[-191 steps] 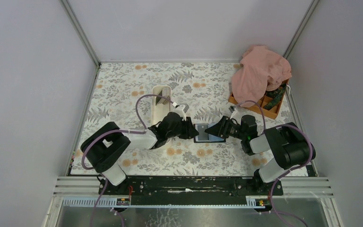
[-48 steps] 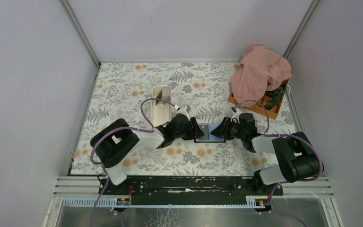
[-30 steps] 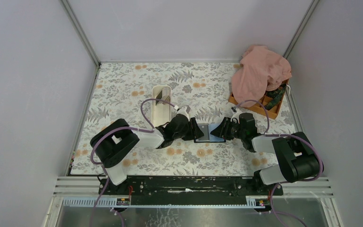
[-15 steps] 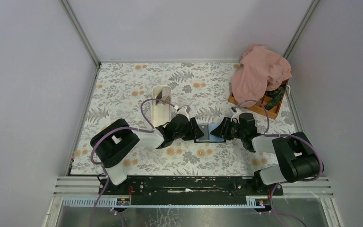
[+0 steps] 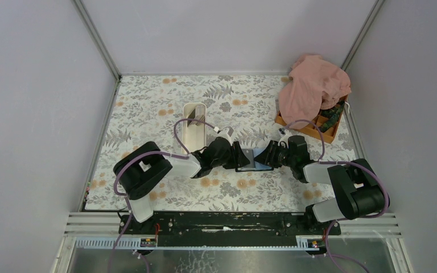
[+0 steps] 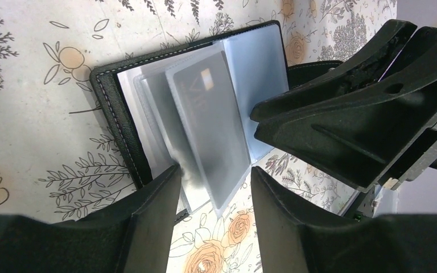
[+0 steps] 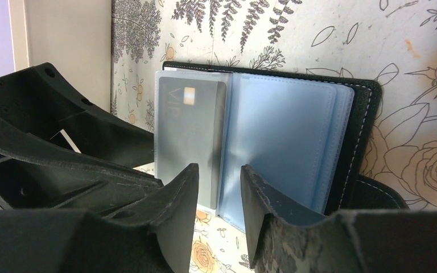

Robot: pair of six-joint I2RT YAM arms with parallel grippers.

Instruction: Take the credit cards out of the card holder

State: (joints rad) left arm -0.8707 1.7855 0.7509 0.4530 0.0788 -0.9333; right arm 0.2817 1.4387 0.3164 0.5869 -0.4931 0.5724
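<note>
- Card holder (image 5: 249,160) lies open on the table (image 5: 148,108), between the two arms. Its black cover is down and its clear sleeves are fanned upward.
- One grey card (image 7: 190,136), with a gold chip and "VIP" lettering, sits inside a sleeve on the half nearer the left arm. Whether other sleeves hold cards cannot be told.
- Left gripper (image 6: 215,170) has its jaws apart, and the near edge of the fanned sleeves reaches into the gap.
- Right gripper (image 7: 218,169) also has its jaws apart, by a narrower gap, at the sleeves' edge near the spine. Whether either finger touches plastic cannot be told.
- The step in hand looks like separating the loaded sleeve and getting a grip on the card itself.
- To do it well, one arm should probably pin the cover or the empty pages flat so the card holder cannot slide or lift.
- The other should pinch the card rather than the slippery sleeve, then draw it out along the sleeve's open side. Which side that is does not show.
- Closing on several sleeves at once would likely drag the whole holder along.
</note>
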